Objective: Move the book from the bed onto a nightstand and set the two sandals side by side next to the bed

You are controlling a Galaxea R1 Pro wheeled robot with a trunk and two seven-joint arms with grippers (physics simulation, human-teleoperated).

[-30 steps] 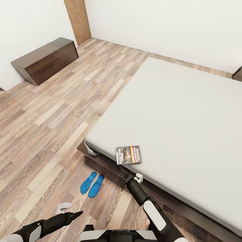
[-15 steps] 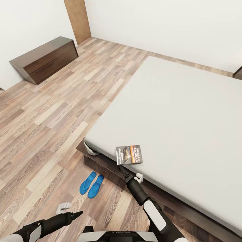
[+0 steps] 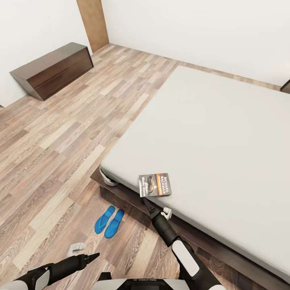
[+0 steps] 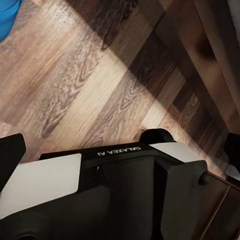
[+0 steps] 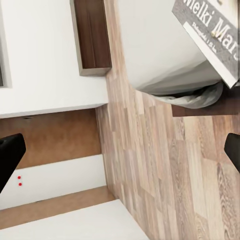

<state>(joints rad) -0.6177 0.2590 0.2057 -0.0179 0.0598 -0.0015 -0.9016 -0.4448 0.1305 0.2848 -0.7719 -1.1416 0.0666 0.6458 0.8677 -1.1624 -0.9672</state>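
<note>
My right jaws (image 3: 146,202) point at the near edge of the bed (image 3: 225,133), just below the book (image 3: 154,185); in the right wrist view the two dark fingertips (image 5: 10,155) stand wide apart at the frame's sides, so they are released and hold nothing. My left jaws (image 3: 93,255) hover low over the floor (image 3: 60,133); I can't tell whether they are parted or closed. The book lies flat on the mattress right by the near edge, close to the bed's foot corner, its cover reading "RICHARD BACHMAN" in white on a dark band beside an orange stripe; the right wrist view catches part of its lettering, "Wielki Mar". The sandals (image 3: 109,221) lie side by side on the floor, touching, near the bed's dark frame and between my two arms. A white sheet fold bunches at the corner of the mattress. Open plank floor runs from the bed out to a low dark chest of drawers against the left wall. My trunk reads "GALAXEA AI" (image 4: 117,151).
</note>
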